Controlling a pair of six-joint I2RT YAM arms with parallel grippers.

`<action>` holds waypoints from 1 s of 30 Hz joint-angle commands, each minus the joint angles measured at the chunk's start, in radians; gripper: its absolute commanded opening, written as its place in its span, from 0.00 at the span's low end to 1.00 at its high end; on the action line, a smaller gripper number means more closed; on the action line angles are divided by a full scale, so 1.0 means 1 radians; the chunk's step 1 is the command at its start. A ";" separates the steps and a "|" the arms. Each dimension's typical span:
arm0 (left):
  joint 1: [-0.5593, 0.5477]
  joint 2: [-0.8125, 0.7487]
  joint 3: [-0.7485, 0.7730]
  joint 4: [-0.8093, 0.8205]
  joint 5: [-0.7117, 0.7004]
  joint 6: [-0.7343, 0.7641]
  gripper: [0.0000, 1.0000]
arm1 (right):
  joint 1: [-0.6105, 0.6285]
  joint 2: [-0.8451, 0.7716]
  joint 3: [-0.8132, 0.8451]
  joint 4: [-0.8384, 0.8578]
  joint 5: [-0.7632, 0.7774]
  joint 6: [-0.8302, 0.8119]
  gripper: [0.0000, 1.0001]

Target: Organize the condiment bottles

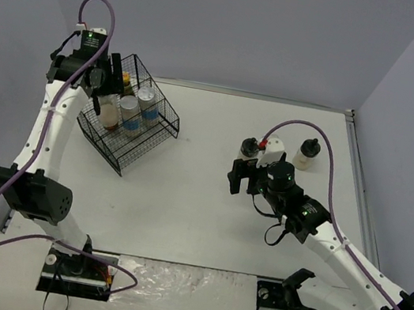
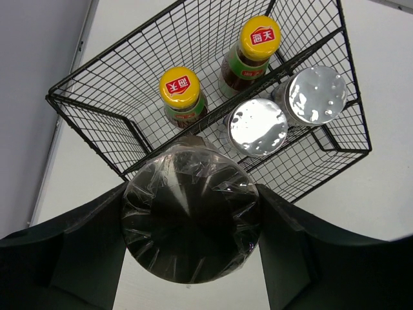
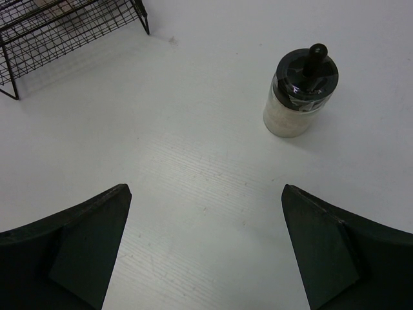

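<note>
Roughly, the task seems past its middle. Two yellow-capped sauce bottles (image 2: 184, 97) and two silver-lidded jars (image 2: 258, 127) stand in the wire basket (image 2: 90, 116), just beyond the fingers of the left gripper (image 2: 192, 248). These fingers are closed on a dark-lidded jar (image 2: 191, 213) wrapped in shiny film, not yet set down. The right gripper (image 3: 206, 252) is spread wide and empty. A pale black-capped shaker (image 3: 300, 97) stands on the table ahead of its fingers, to their right.

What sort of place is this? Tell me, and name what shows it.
Likely a robotics test cell, not a kitchen: a white table boxed by plain walls, two robot arms bolted at its edge, condiment bottles staged in a wire basket.
</note>
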 commanded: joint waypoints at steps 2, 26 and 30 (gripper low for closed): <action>0.023 -0.028 -0.040 0.166 0.004 -0.003 0.00 | -0.008 -0.032 0.016 0.040 0.040 0.002 1.00; 0.044 -0.057 -0.375 0.266 0.082 -0.086 0.63 | -0.010 0.002 0.019 0.037 0.066 0.005 1.00; 0.044 -0.072 -0.361 0.238 0.081 -0.092 0.88 | -0.012 0.011 0.026 0.037 0.064 0.010 1.00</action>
